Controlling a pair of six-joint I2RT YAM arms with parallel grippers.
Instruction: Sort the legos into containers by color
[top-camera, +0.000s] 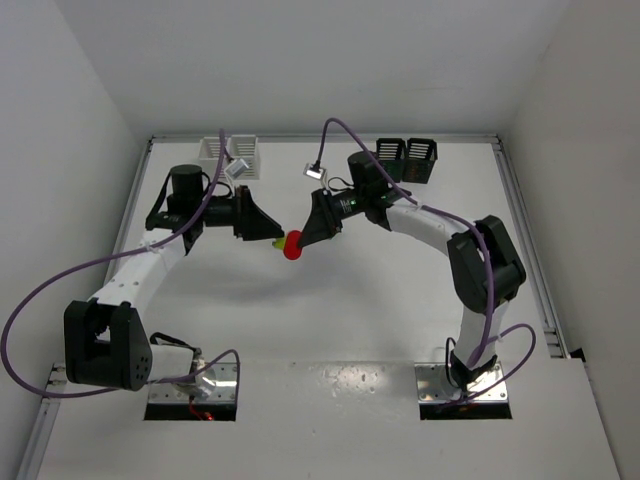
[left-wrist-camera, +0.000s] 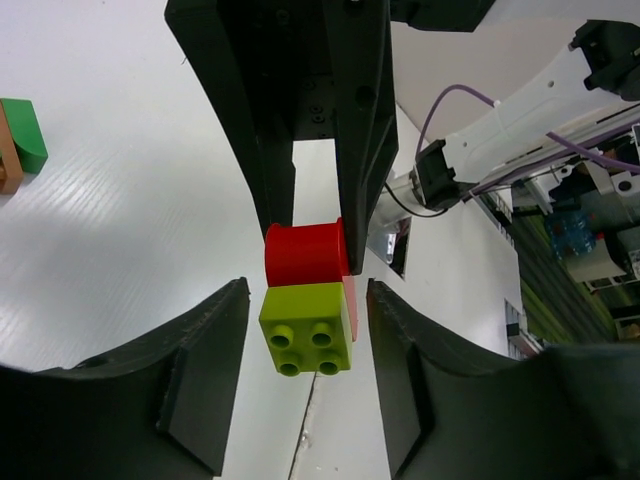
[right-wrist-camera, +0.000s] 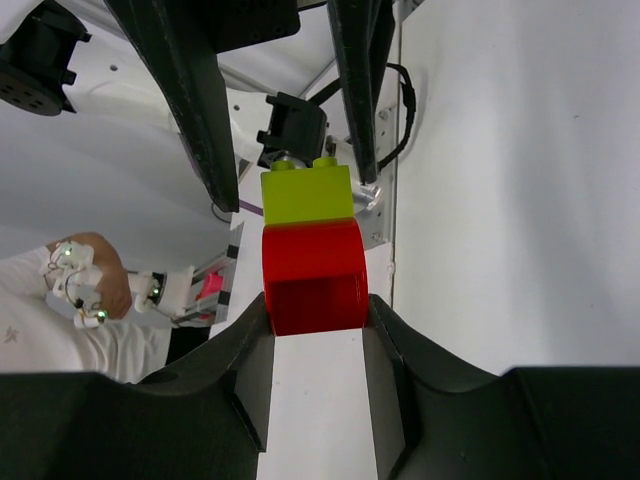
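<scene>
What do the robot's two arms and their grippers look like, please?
The left arm and right arm both have white tubular links joined by black joint housings. The left gripper and right gripper are black and wedge-shaped, with two curved matte fingers each. A thin purple cable loops along each arm, and each base sits on a metal plate.

the left arm and right arm bend inward, grippers facing tip to tip. the left gripper has its fingers spread, gripping nothing. the right gripper clamps a red lego brick between its fingers.
</scene>
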